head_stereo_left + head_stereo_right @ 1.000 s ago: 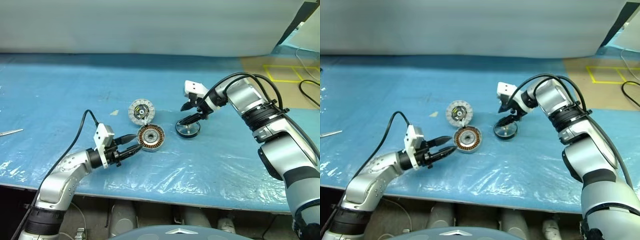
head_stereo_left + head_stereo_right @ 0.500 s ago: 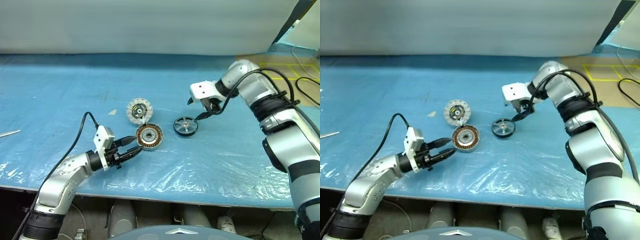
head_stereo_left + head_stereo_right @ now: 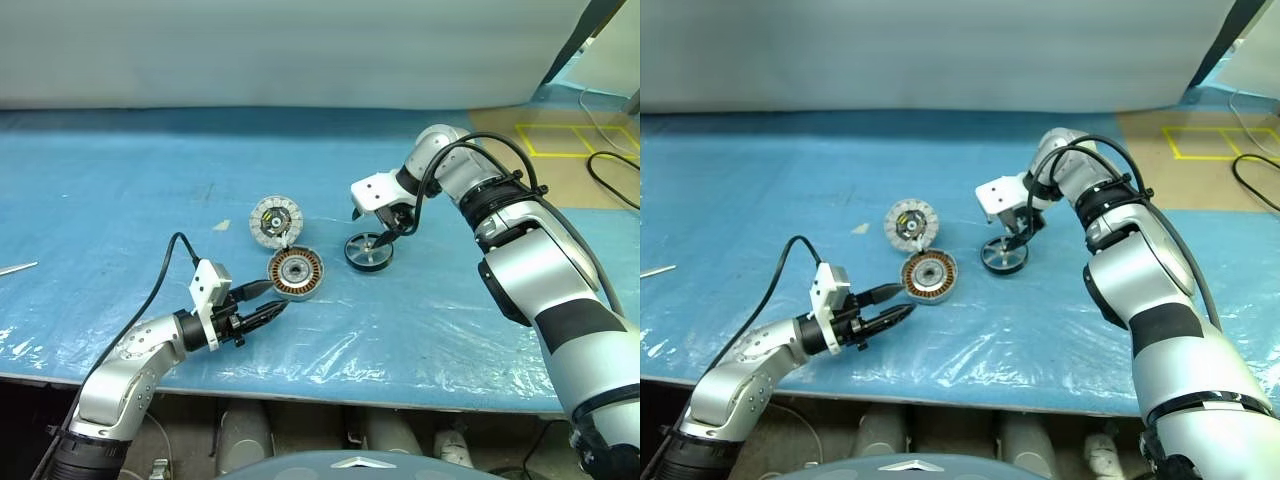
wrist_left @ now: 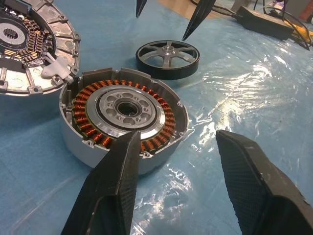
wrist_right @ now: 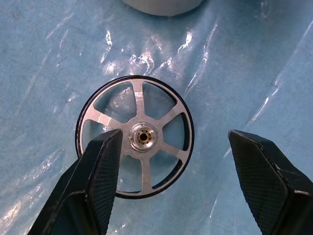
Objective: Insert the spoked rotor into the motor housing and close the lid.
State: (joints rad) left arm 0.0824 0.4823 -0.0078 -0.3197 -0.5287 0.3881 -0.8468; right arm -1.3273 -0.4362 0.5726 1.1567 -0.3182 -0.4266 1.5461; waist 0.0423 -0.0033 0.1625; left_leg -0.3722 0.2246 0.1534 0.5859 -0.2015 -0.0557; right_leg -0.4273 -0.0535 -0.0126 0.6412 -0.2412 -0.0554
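Note:
The spoked rotor (image 3: 368,250), a black wheel with silvery spokes, lies flat on the blue sheet. My right gripper (image 5: 174,134) hangs just above it, pointing down, open, with one finger on each side of the hub and nothing held. To the rotor's left stands the motor housing (image 3: 296,273) with its copper windings facing up. The lid (image 3: 277,219) lies just behind the housing, white segments up, touching its rim. My left gripper (image 3: 275,298) is open and level at the housing's near side, with nothing between its fingers (image 4: 115,186).
A blue plastic sheet (image 3: 120,180) covers the table; its front edge runs beneath my left arm. A thin metal tool (image 3: 20,267) lies at the far left. A small pale scrap (image 3: 222,225) sits left of the lid.
My right gripper left the rotor's side, swung out to the right, then came back over the rotor with its wrist rolled and pointing down. The left gripper stayed in place.

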